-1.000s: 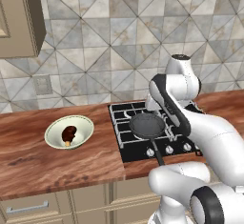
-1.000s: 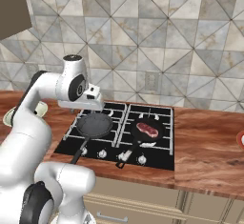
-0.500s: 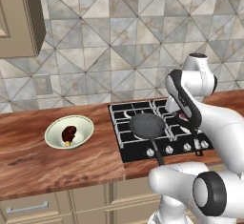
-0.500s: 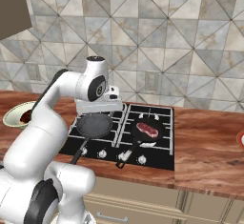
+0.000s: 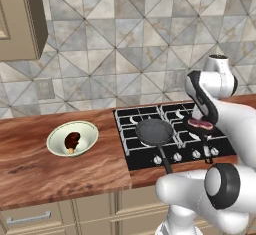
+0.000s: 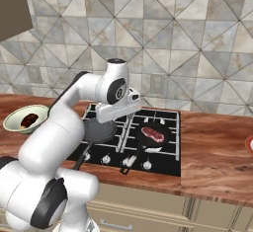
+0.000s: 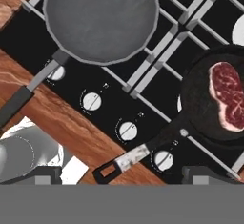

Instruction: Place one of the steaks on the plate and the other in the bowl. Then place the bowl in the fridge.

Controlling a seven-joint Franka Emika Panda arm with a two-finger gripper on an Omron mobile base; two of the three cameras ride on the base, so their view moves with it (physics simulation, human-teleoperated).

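While our arm reaches out over the stove (image 5: 170, 134), we see our gripper (image 6: 114, 111) hovering above the burners with its jaws spread wide and nothing between them. In the hand view, one steak (image 7: 232, 96), red and marbled with a pale fat edge, lies in a black frying pan (image 7: 209, 108) at about three o'clock, and that pan's handle runs down toward seven o'clock across the row of white knobs (image 7: 127, 130). An empty grey pan (image 7: 100, 18) sits at about eleven o'clock, its dark handle pointing toward eight o'clock over the wooden counter (image 7: 28, 82). From the left base view, the bowl (image 5: 73, 138), pale cream-green, rests on the counter at about nine o'clock, well apart from the stove, and the other steak (image 5: 72, 140), a small dark chunk, lies inside it. From the right base view, the same bowl (image 6: 26, 119) stands at about nine o'clock with the dark chunk (image 6: 29, 120) in it, and the steak in the black pan (image 6: 152, 134) sits on the near right burner, just to the three o'clock side of the gripper. A small sliver of something red (image 6: 250, 144) shows at the far three o'clock edge of the counter; we cannot tell what it is.
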